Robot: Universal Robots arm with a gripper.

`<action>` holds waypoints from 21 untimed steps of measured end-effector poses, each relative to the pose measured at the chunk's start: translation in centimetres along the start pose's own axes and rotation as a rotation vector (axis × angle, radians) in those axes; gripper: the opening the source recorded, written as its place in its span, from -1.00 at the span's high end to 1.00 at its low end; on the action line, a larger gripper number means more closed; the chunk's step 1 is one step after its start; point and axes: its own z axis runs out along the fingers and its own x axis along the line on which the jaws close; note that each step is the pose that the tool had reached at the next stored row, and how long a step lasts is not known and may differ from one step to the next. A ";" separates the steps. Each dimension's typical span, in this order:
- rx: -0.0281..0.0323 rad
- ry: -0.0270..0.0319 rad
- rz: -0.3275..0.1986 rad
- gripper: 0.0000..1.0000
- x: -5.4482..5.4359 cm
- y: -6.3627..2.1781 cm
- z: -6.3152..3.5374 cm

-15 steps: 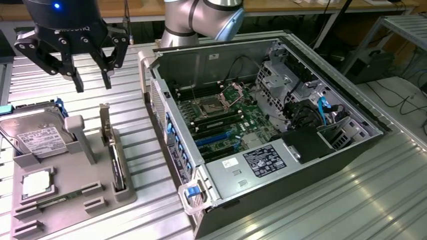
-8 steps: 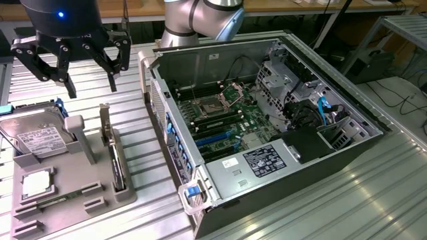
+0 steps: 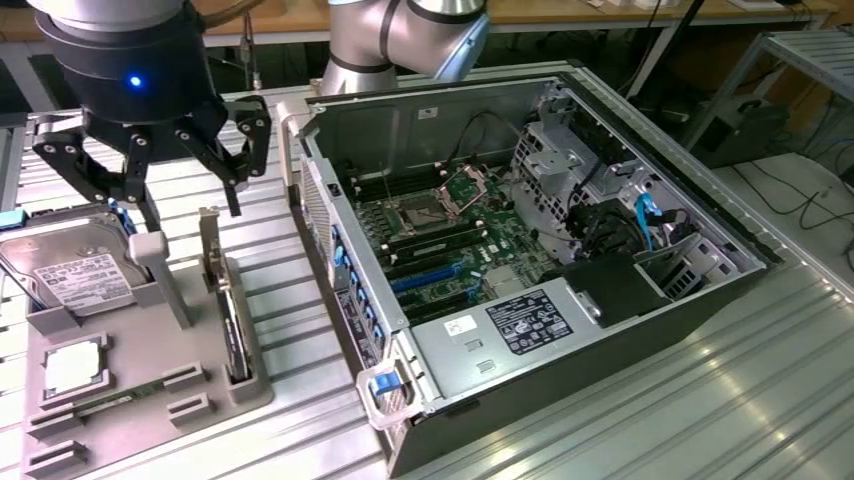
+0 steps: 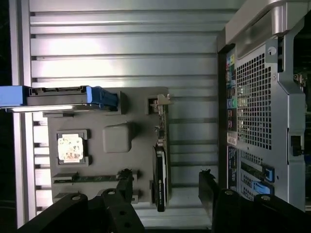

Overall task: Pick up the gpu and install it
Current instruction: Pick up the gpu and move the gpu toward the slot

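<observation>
Claw (image 3: 180, 205): black, fingers spread wide, empty; I see it above grey plastic tray (image 3: 147, 345).
Gpu (image 3: 230, 315): thin dark card, silver bracket, standing on edge in tray.

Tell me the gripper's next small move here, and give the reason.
Probably a short straight descent. The gripper is open and hangs above the gpu, which stands on edge in a slot of the grey tray. In the wrist view the card lies between the two fingers, so lowering should bring them to either side of it.
</observation>
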 end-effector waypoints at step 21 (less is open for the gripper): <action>-0.0002 0.0012 -0.018 -0.33 -0.1 -1.34 3.95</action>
